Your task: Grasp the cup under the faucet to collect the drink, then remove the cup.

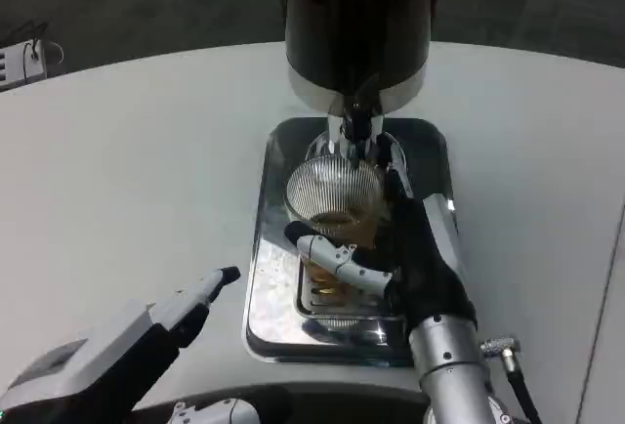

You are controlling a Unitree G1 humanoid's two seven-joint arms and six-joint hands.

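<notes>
Nearest, left hand open, idle over white tabletop. Right hand wrapped around ribbed clear glass cup above shiny steel drip tray, under black dispenser's chrome faucet. Collecting amber drink; next, lifting clear without spilling.

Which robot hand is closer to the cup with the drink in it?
The right robot hand. It is wrapped around the cup under the faucet. The left robot hand hangs over the table, off to the cup's left.
</notes>
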